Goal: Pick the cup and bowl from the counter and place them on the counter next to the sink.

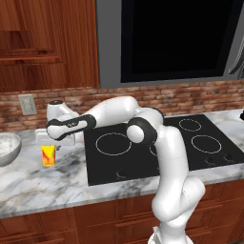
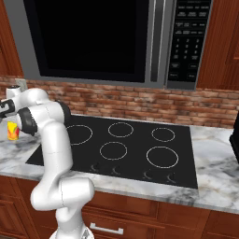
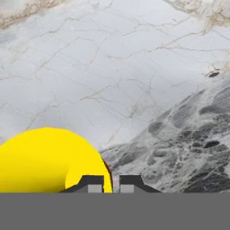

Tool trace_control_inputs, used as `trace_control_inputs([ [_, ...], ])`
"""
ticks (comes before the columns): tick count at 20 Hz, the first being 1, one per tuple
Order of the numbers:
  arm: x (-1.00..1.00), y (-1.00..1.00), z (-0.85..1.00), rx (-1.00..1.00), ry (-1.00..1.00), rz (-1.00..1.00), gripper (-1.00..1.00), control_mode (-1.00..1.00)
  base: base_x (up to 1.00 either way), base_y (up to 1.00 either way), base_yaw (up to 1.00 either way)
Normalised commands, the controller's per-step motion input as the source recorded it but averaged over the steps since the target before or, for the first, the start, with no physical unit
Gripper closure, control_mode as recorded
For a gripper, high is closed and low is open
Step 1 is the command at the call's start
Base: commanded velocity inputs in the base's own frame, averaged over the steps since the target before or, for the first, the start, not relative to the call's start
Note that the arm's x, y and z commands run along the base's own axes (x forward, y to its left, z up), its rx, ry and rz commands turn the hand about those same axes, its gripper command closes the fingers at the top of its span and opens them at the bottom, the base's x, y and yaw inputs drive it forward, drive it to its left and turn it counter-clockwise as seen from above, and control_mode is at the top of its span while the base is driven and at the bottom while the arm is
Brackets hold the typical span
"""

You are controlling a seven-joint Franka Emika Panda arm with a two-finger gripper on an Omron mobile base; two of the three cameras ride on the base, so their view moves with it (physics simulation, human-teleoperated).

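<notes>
My jaws were pinched narrow on the wall of the cup, which stood on the counter, off to one side of them. I judged the pickup step in hand. Next came a straight lift.

A black cooktop sits below a microwave and brick backsplash.

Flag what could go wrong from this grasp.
1. The end effector has pinched only one side of the cup's rim, off centre, so the cup may tilt or slip when lifted.
2. The bowl sits close beside the cup on the counter; a leftward swing could knock it.
</notes>
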Motion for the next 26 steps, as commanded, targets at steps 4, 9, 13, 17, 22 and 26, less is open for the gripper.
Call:
trace_control_inputs([
  [4,0.0,0.0,0.0,0.0,0.0,0.0,1.0,-1.0,0.0,0.0,0.0],
  [9,0.0,0.0,0.0,0.0,0.0,0.0,1.0,-1.0,0.0,0.0,0.0],
  [13,-0.04,0.0,0.0,0.0,-0.02,0.0,1.0,-1.0,0.0,0.0,0.0],
  [17,-0.35,-0.01,-0.01,0.0,-0.07,0.05,1.0,-1.0,0.0,0.0,0.0],
  [22,-0.57,-0.17,0.0,0.0,-0.13,0.08,1.0,-1.0,0.0,0.0,0.0],
  [26,-0.77,-0.31,0.16,0.04,-0.16,0.09,1.0,-1.0,0.0,0.0,0.0],
])
